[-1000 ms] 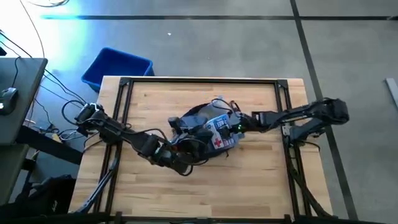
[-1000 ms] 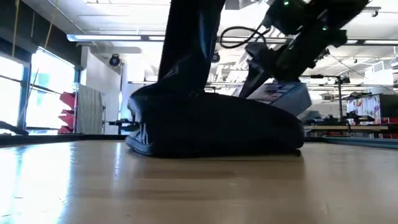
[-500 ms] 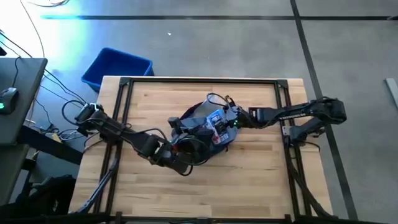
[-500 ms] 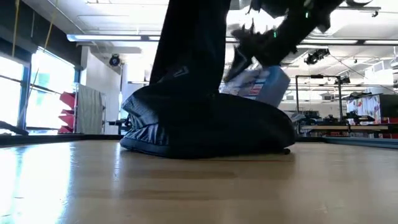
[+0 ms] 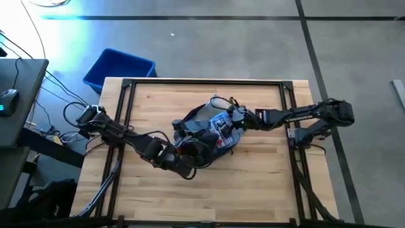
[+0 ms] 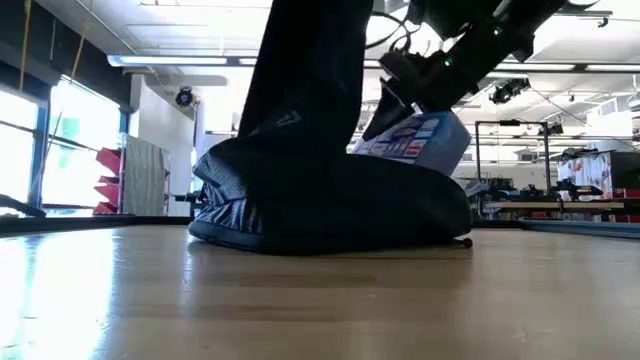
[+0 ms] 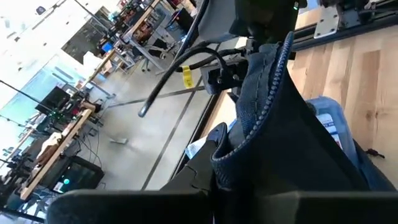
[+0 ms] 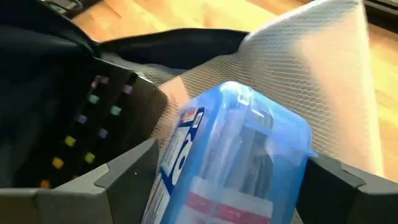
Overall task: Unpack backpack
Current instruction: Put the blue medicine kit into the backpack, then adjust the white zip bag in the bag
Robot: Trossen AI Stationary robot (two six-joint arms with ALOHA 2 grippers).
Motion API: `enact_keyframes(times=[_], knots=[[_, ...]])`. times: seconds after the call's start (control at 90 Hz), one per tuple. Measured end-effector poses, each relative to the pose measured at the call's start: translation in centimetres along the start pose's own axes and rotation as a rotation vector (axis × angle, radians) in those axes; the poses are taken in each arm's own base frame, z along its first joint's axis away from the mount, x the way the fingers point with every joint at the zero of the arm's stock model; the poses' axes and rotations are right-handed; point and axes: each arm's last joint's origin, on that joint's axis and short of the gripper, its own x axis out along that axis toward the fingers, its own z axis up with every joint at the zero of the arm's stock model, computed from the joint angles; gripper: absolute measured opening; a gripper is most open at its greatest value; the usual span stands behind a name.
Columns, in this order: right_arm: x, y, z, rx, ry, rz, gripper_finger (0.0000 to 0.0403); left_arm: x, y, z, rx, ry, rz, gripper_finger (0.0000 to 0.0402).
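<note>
Wood of the desk (image 6: 320,310) lies bare at the near edge, with open room on every side of the backpack (image 6: 330,205), which slumps in the middle of the desk. From the left edge the left gripper (image 5: 190,152) reaches into the backpack's near side; whether its fingers are clenched or released cannot be told, since dark fabric with a zipper edge (image 7: 273,68) covers them in the left wrist view. From the right edge the right gripper (image 5: 229,123) meets the backpack's top, its fingers (image 8: 112,174) clamped on a blue plastic case (image 8: 236,155) with red and white labelling, partly out of the backpack against pale mesh lining (image 8: 311,68). A blue bin (image 5: 119,68) sits on the floor beyond the far left corner
</note>
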Motion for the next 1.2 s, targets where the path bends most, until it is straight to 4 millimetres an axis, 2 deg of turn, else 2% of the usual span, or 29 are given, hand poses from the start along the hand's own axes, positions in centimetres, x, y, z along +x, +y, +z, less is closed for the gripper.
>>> enact_keyframes(times=[0.111,0.2,0.4,0.467,0.556,0.667,0.8,0.922,1.044,1.2], knots=[[-0.2,0.1,0.0,-0.029,-0.012,-0.009,0.0303,0.0,0.0,-0.1,-0.004,0.002,-0.01,0.0],[-1.3,0.1,0.4,-0.057,-0.07,-0.069,0.0303,0.0,-0.1,-0.1,-0.002,0.003,-0.015,0.0],[-5.5,-0.8,2.3,-0.028,-0.194,-0.095,0.0303,0.0,-0.1,-0.1,-0.004,0.007,-0.015,0.0],[-7.1,-1.6,2.2,-0.006,-0.185,-0.134,0.0303,0.0,-0.1,-0.2,-0.002,0.009,-0.014,0.0],[-8.7,-2.6,1.2,0.048,-0.122,-0.2,0.0303,0.0,-0.1,-0.2,-0.003,0.011,-0.014,0.0],[-9.3,-3.7,-2.0,0.12,0.033,-0.287,0.0303,0.0,-0.1,-0.2,-0.001,0.011,-0.014,0.0],[-8.1,-4.6,-5.8,0.194,0.119,-0.345,0.0303,0.1,0.0,-0.2,-0.003,0.013,-0.012,0.0],[-5.6,-4.2,-7.6,0.232,0.096,-0.229,0.0303,0.3,0.1,-0.3,-0.004,0.017,-0.009,0.0],[-2.5,-3.6,-7.4,0.225,0.035,-0.149,0.0303,0.9,0.4,-0.2,-0.014,0.026,-0.012,0.0],[1.7,-1.9,-5.2,0.169,-0.038,-0.085,0.0303,2.6,1.0,-0.2,0.051,0.048,-0.048,0.0]])
